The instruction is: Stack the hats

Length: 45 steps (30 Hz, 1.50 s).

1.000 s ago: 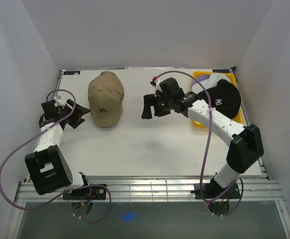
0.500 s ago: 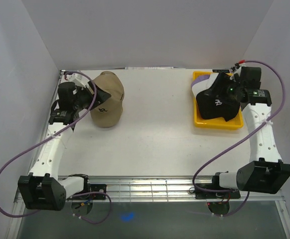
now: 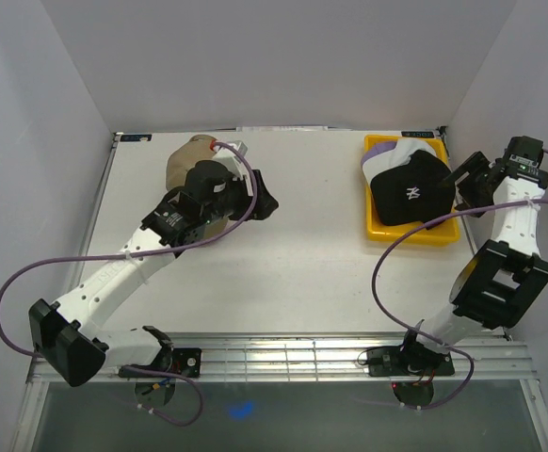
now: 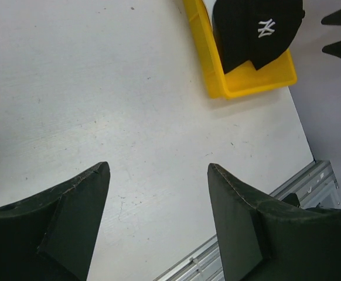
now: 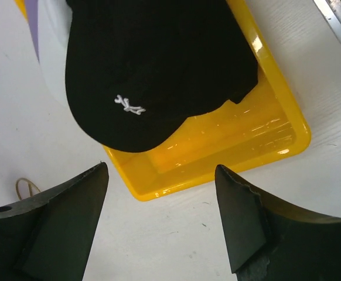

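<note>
Our left gripper (image 4: 157, 170) hangs apart and empty, its arm (image 3: 128, 261) crossing the tan cap (image 3: 184, 162); our right gripper (image 5: 162, 171), also apart, hovers by the black cap (image 5: 153, 64) in the yellow tray (image 5: 217, 167). We could drag the tan cap with the arm, or pinch the tray's rim instead of fabric.

A: Tan cap (image 3: 182, 162)?
B: Far-left area of the table (image 3: 302, 254) — mostly hidden.
A: Rest?
B: Black cap (image 3: 408, 188), white logo — tops the pile in the yellow tray (image 3: 415, 234), far-right corner. White cap (image 3: 404, 151) and purple cap (image 3: 376, 149) peek out behind.
</note>
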Tool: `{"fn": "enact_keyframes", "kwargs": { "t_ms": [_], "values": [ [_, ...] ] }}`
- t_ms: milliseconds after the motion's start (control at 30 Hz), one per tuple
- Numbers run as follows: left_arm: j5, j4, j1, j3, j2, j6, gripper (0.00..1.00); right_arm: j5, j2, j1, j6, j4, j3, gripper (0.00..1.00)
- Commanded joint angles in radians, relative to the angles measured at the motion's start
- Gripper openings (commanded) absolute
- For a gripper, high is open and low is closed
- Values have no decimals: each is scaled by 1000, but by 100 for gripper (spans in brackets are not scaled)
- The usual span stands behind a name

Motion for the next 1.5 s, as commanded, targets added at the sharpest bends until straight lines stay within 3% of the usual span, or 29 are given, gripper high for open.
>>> {"fn": "enact_keyframes", "kwargs": {
  "t_ms": [0, 367, 733, 833, 967, 1000, 1133, 1267, 1467],
  "values": [
    [-77, -24, -52, 40, -25, 38, 78, 22, 71, -15, 48, 37, 101, 78],
    [-46, -63, -64, 10, -106, 65, 79, -10, 250, -11, 222, 103, 204, 76],
    [-43, -73, -66, -16, -108, 78, 79, 96, 306, 37, 188, 166, 137, 75],
    [-43, -80, -66, -4, -100, 82, 79, 106, 319, 48, 176, 178, 129, 68],
    [-43, -87, -66, 8, -91, 87, 79, 123, 312, 54, 173, 195, 109, 50],
    [-43, -89, -66, 8, -90, 85, 79, 126, 306, 54, 173, 199, 107, 37],
    [-43, -87, -66, 4, -80, 79, 79, 123, 280, 55, 162, 201, 110, 17],
    [-2, -81, -66, 2, -71, 76, 79, 128, 232, 55, 153, 184, 127, 8],
    [20, -67, -66, 2, -63, 79, 85, 107, 140, 55, 141, 153, 147, 8]
  ]
}}
